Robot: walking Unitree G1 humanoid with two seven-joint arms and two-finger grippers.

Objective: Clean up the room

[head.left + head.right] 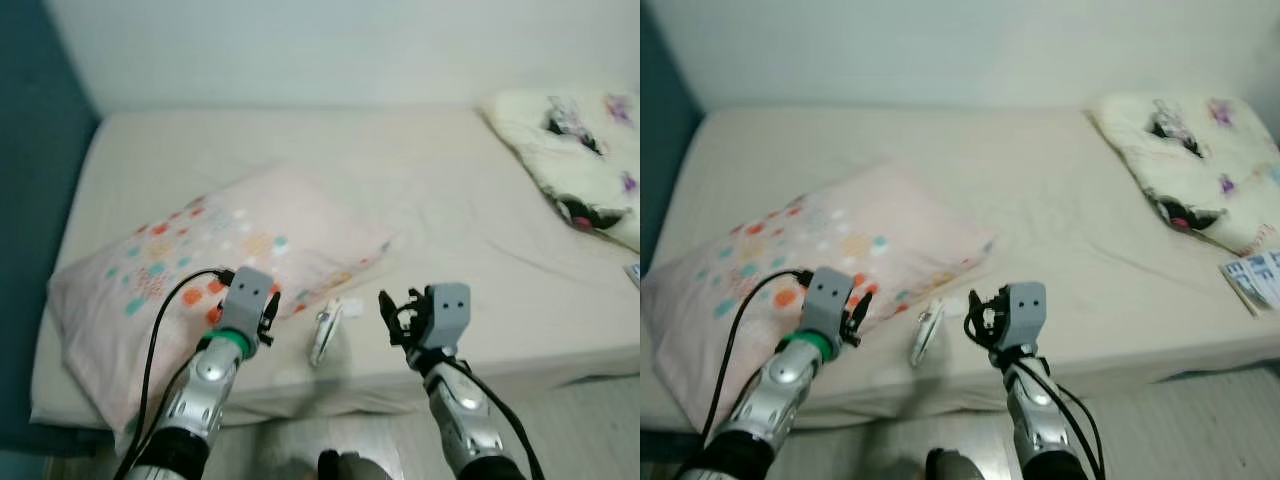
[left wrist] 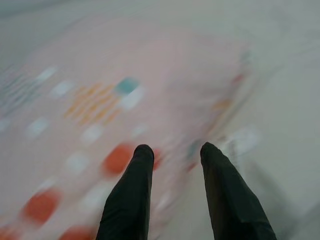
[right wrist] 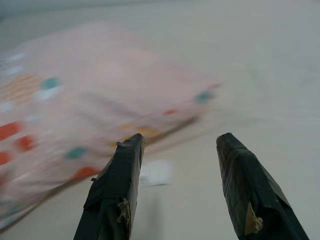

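- pillow (image 1: 200,260): soft, pink, printed with orange, teal and white dots; lies tilted on the left of the wrinkled beige bed (image 1: 430,190).
- small silvery-white item (image 1: 324,332): near the bed's front edge, between both grippers.
- left gripper (image 2: 172,152): fingers slightly parted, empty, over the pillow's corner.
- right gripper (image 3: 177,142): fingers wide apart, empty, above the sheet.
- folded floral blanket (image 1: 580,150): far right.

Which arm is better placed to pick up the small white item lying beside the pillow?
Probably the right. Its end effector is open, pointing towards the small white item, while the left end effector hovers over the pillow.
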